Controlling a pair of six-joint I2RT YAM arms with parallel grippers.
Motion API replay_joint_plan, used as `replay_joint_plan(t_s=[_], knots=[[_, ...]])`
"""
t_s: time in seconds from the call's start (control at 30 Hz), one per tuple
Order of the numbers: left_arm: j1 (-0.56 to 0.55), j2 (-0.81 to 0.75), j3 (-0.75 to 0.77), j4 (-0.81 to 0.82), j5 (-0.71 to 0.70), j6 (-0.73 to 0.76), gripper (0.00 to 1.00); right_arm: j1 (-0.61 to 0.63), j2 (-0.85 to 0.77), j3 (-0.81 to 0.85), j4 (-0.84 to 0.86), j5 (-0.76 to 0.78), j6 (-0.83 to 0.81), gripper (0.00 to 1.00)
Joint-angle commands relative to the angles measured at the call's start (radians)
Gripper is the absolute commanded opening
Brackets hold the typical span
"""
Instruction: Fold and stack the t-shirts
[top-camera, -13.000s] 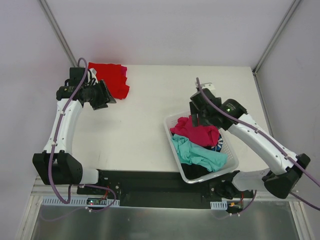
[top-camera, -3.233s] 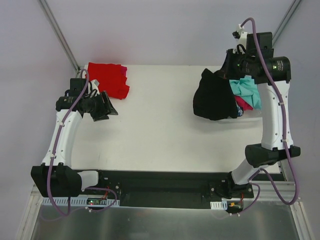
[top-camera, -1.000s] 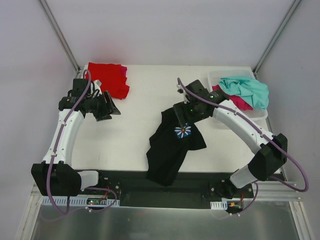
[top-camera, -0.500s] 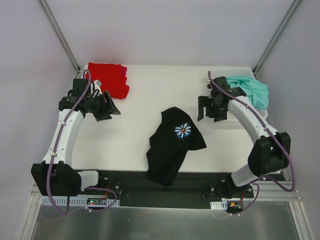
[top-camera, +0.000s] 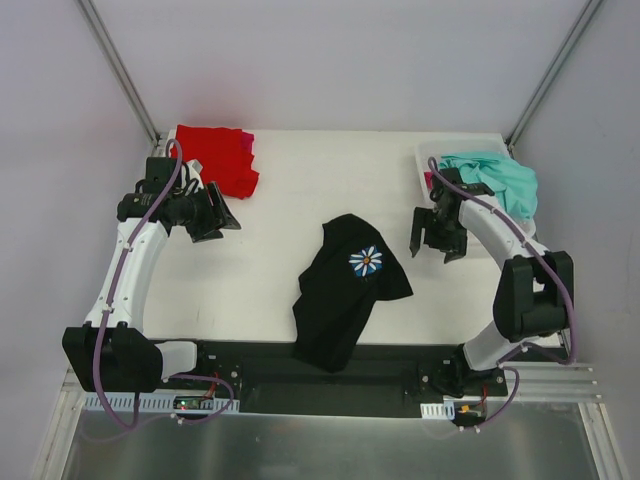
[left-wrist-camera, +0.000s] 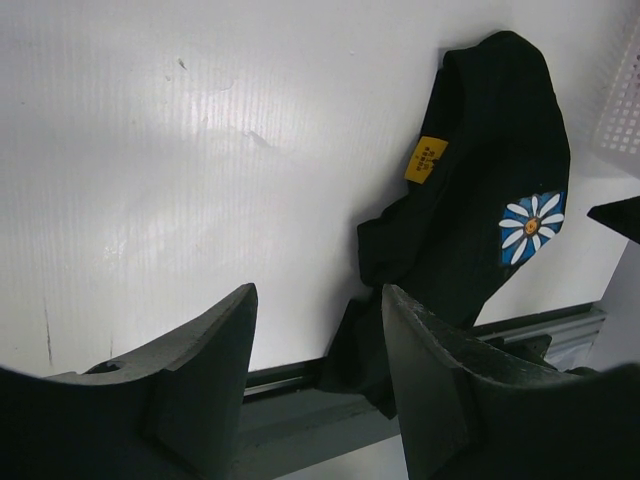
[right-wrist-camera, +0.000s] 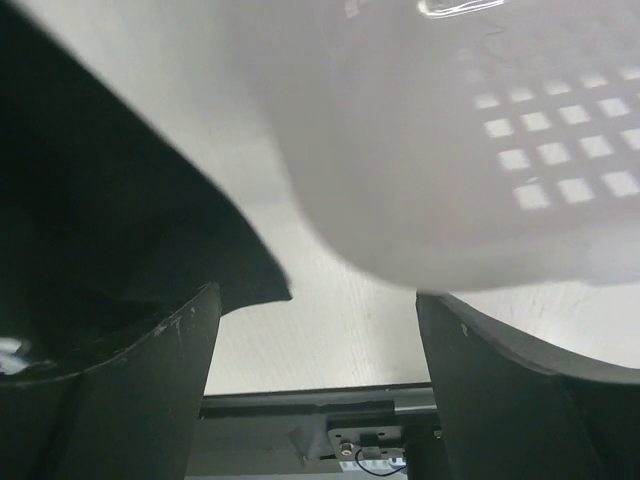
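A black t-shirt (top-camera: 345, 290) with a white daisy print (top-camera: 366, 262) lies crumpled on the table's middle, its lower end hanging over the near edge. A folded red t-shirt (top-camera: 215, 158) sits at the back left. The teal t-shirt (top-camera: 492, 180) fills the white basket (top-camera: 425, 152) at the back right. My left gripper (top-camera: 222, 212) hovers open and empty beside the red shirt; its wrist view shows the black t-shirt (left-wrist-camera: 480, 140) on the right. Between the black shirt and the basket, my right gripper (top-camera: 437, 236) stands open and holds nothing. Its wrist view shows the black t-shirt (right-wrist-camera: 100, 190) left and the basket (right-wrist-camera: 520, 170) right.
The table (top-camera: 300, 200) is white, with a black rail (top-camera: 300, 365) along its near edge. Grey walls and slanted metal posts close in the back and sides. The basket's lattice wall stands very close to my right gripper's fingers (right-wrist-camera: 500, 370).
My right gripper has left the black t-shirt and moved right to the basket's front corner. The shirt lies where it was dropped. The left arm has moved slightly.
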Motion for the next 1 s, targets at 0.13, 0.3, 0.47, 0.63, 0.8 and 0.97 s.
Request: replay_joint_plan(t_s=[0.13,0.3,0.47,0.63,0.8,0.97], knots=[[-0.003,-0.006,0.018,0.001,-0.022,0.005,0.53,-0.078,0.176,0.169,-0.015,0.086,0.015,0.79],[-0.003,-0.009,0.018,-0.006,-0.036,0.013,0.53,-0.117,0.296,0.333,-0.046,0.081,-0.003,0.77],[-0.003,-0.009,0.023,-0.023,-0.049,0.025,0.53,-0.149,0.399,0.514,-0.104,0.072,-0.015,0.75],[-0.003,-0.006,0.023,-0.028,-0.057,0.027,0.53,-0.132,0.370,0.540,-0.141,0.026,-0.018,0.72],[-0.003,0.013,0.007,-0.006,-0.020,0.008,0.53,0.027,0.243,0.496,-0.183,0.024,-0.031,0.73],[-0.072,0.045,-0.014,0.044,-0.029,-0.010,0.54,0.162,0.196,0.468,-0.180,0.008,-0.011,0.73]])
